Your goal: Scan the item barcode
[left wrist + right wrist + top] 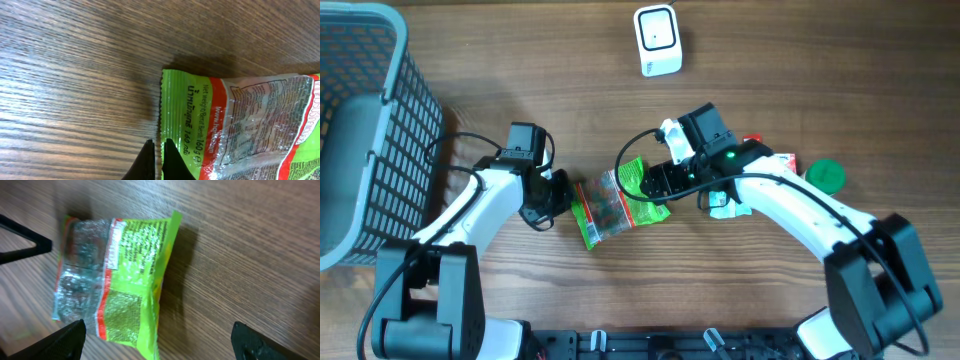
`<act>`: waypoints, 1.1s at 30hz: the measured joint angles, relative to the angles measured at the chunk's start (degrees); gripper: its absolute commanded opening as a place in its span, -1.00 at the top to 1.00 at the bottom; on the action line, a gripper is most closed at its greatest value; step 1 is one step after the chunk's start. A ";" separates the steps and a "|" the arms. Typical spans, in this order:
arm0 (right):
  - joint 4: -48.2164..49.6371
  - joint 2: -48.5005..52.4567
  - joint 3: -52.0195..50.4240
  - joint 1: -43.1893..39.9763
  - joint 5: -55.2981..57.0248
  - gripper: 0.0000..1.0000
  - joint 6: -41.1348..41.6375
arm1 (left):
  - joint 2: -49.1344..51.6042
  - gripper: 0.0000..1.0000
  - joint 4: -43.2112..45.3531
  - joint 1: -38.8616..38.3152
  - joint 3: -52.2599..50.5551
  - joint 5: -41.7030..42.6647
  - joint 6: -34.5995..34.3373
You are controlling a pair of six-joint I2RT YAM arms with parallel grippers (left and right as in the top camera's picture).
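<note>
Wood-grain surface (520, 60) runs under both arms, and the snack packet (240, 115) lies flat on it between them. Closest in, the left hand (157, 162) is pinched fully together, and the packet's crimped end seam lies free beside its fingertips. From there the packet's long axis stretches straight away from the left hand toward the right hand (160, 342), which hangs over the far end with its fingers spread wide and nothing in them. So neither hand has it. Farther off, well beyond both hands and nearer the right arm's side, stands the white scanner (657, 40); my guess is the packet must be carried that way, printed side turned to it. Outside the left arm sits a mesh basket (420, 130).
</note>
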 measured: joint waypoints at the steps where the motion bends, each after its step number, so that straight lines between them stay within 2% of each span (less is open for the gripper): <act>1: 0.13 0.83 0.00 0.00 -0.24 -0.82 -0.02 | 0.02 0.92 0.24 -0.15 0.00 0.02 0.11; 8: 2.23 6.80 0.00 0.00 -5.46 -0.73 0.00 | 0.02 0.92 1.44 -1.25 0.00 0.20 0.13; 12: 4.33 9.11 0.26 -0.04 -7.74 -0.56 0.46 | 0.02 0.92 1.64 -1.49 0.00 0.20 0.13; 20: 7.10 11.08 0.61 -0.02 -13.00 -0.51 5.42 | 0.04 0.91 1.86 -1.68 -0.20 0.22 0.13; 28: 8.70 11.26 -0.44 -0.04 -15.30 -0.36 10.84 | 1.77 0.91 3.87 -2.71 -1.81 0.39 0.15; 33: 13.35 11.26 -2.36 -0.02 -17.44 -0.31 13.94 | 1.88 0.91 4.22 -2.73 -1.81 0.76 0.15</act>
